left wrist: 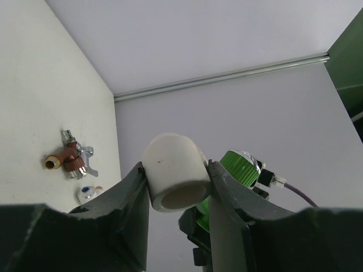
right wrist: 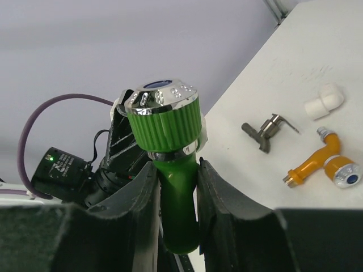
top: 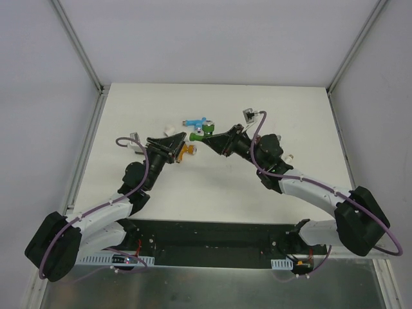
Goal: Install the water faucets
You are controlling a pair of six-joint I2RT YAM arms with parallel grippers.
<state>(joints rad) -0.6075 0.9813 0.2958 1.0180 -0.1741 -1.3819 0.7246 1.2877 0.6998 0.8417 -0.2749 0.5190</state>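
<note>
Black right fingers (right wrist: 227, 209) pinch a ribbed, chrome-capped green faucet (right wrist: 173, 181).

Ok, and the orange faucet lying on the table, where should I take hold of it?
Probably across the straight spout tube of the orange faucet, coming down from above: it lies flat on the table with both tube sides free, whereas the chrome-capped knob end looks wider and rounder.

green faucet (right wrist: 174, 187) clamped upright in jaws, orange faucet (right wrist: 315, 161), dark grey faucet (right wrist: 266, 129), white fitting (right wrist: 324, 101) on table (right wrist: 317, 51)
</note>
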